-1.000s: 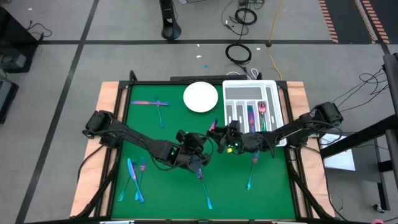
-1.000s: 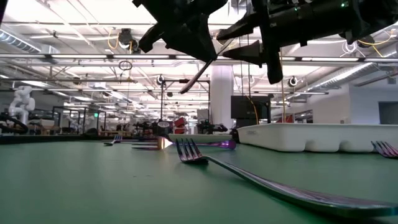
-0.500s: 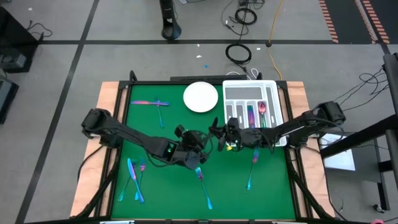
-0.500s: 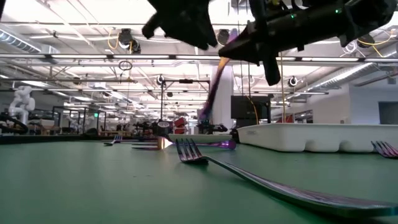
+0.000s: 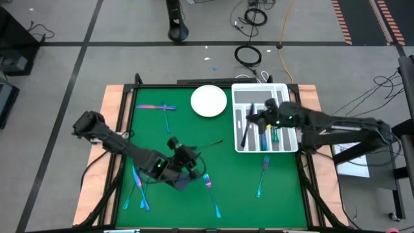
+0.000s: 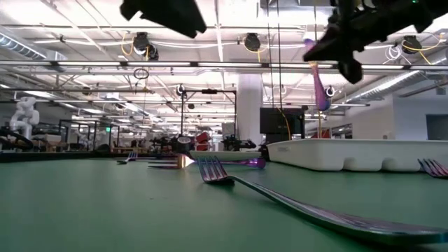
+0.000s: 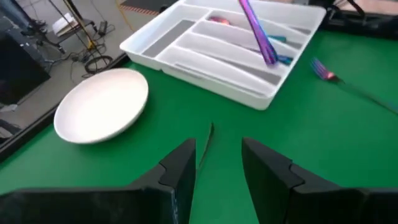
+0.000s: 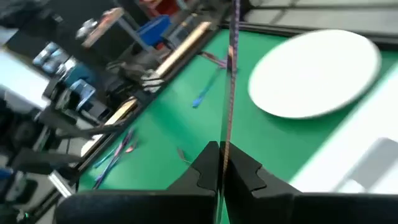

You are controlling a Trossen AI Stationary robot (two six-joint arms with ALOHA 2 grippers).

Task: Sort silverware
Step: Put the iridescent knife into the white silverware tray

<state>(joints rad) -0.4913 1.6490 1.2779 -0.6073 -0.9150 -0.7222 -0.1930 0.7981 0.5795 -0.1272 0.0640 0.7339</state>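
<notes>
Our right tool [image 5: 253, 118] clamped on knife [image 5: 245, 129], hung over tray [image 5: 284, 145] for slotting; left tool [image 7: 217, 165] apart, empty, well clear of tray.

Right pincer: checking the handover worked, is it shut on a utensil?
Shut on a slim utensil: the right pincer clamps it, hanging above the white tray.

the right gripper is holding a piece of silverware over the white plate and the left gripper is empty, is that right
Not quite. The high view shows the right gripper holding the piece of silverware over the white slotted tray, not the white plate. The left gripper is indeed empty.
</notes>
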